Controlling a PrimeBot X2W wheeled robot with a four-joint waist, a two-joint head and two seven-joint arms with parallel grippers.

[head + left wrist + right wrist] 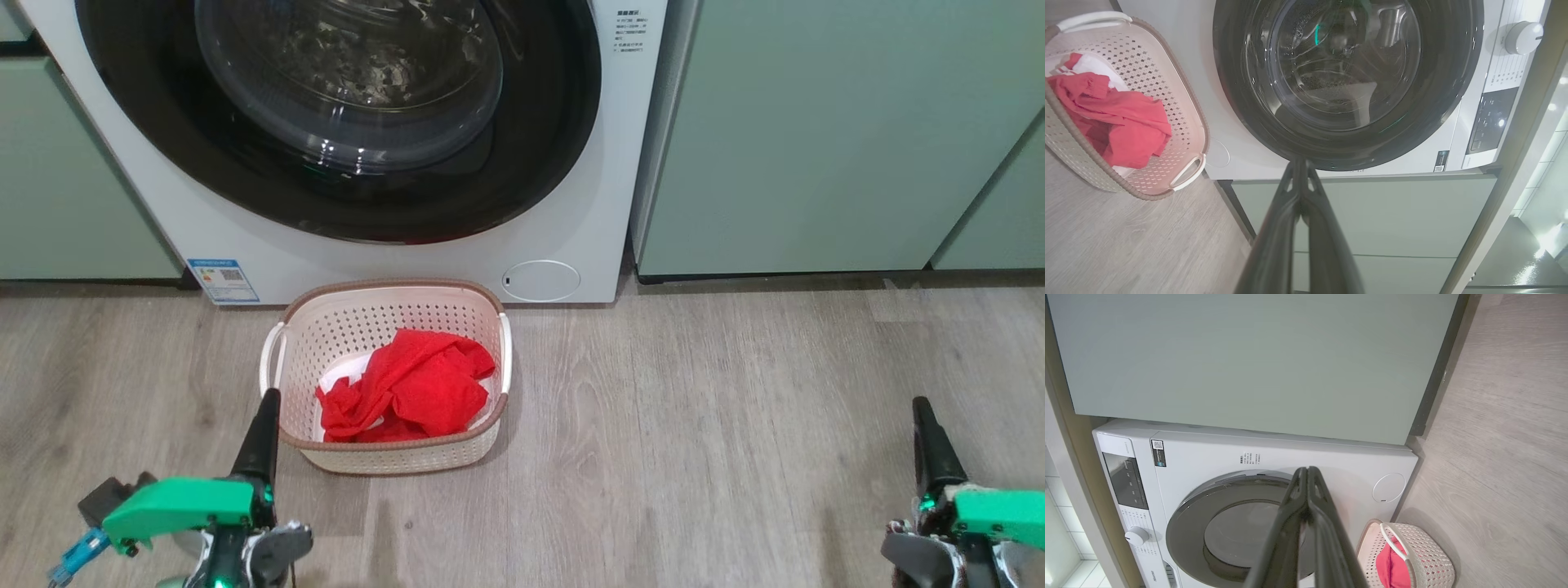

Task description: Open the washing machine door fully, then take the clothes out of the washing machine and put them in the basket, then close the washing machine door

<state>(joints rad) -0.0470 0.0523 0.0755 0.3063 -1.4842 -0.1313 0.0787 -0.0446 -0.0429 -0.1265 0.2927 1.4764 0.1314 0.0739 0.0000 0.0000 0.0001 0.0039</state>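
Left gripper (268, 402) and right gripper (921, 406) are pinched together, holding nothing (job looks done): clothes (408, 384) lie in the basket (392, 287), washing machine door (351, 122) closed.

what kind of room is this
Probably a home laundry nook: a white front-loading washing machine set between pale green cabinets, with a basket of red clothes on the wood-look floor in front of it.
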